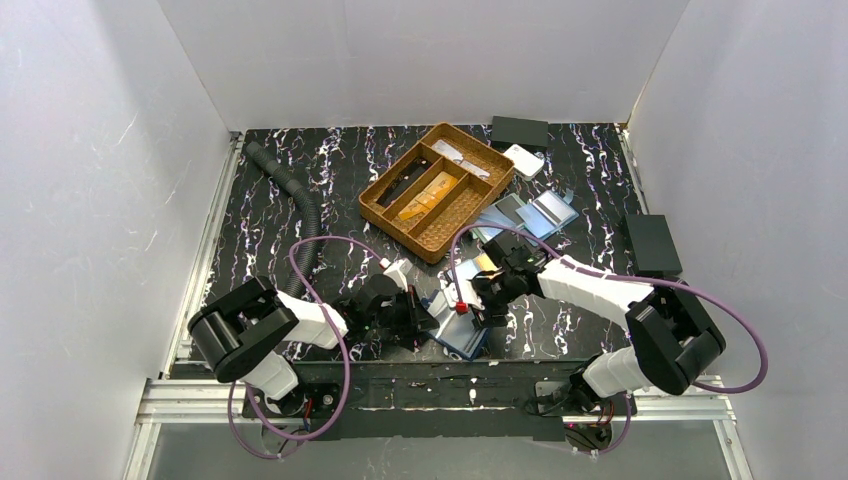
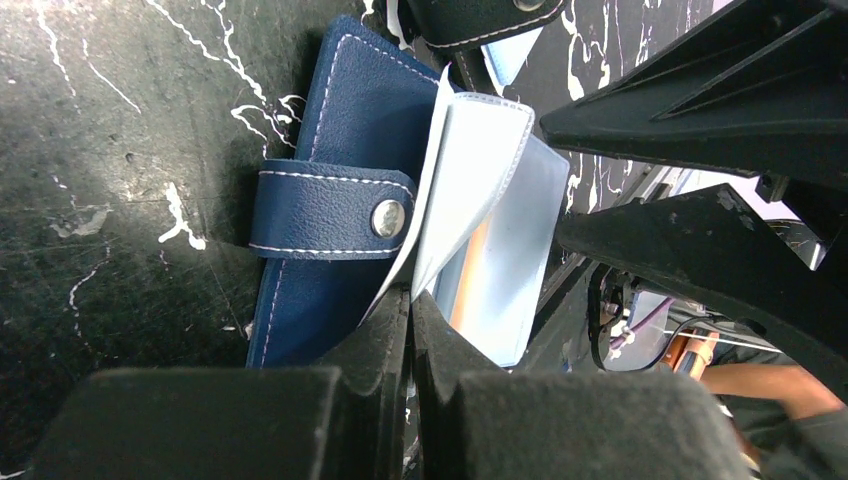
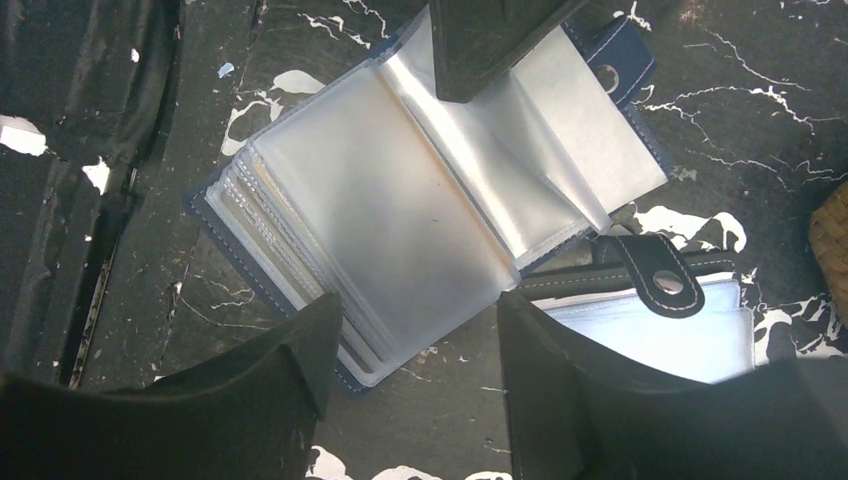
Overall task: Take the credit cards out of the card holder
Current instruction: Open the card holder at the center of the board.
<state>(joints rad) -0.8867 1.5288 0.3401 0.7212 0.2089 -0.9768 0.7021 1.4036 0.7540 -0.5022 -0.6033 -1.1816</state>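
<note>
Top external view. REED: card holder (image 1: 463, 335) lies open on the bench (image 1: 590, 170), close to the near edge and roughly midway along it, between both sets of jaws. Wrist views agree?

MOSS: Left wrist view: navy cover, white stitching, snap strap (image 2: 330, 212) lying across it. Left jaws clenched on the edge of one clear sleeve (image 2: 475, 150), which stands up off the cover.

REED: Cards?

MOSS: Likely one of the credit cards (image 2: 479, 255): an orange strip between the sleeves, inside the holder, mostly hidden. Cannot tell how many are in there.

REED: Right side?

MOSS: Right wrist view: right jaws released, fingers (image 3: 250, 395) spread wide, gripping nothing, hanging over the holder's edge. Sleeves fanned out. A black finger (image 3: 490, 40) from the left arm sits on the sleeves near the spine. A second, black holder (image 3: 655, 272) lies just beside, strap showing.

REED: Noted. Toward the far edge, a wicker tray (image 1: 400, 168) holds yellow-orange flat pieces (image 1: 425, 200) in its middle compartment. Too small to call them cards.
</note>
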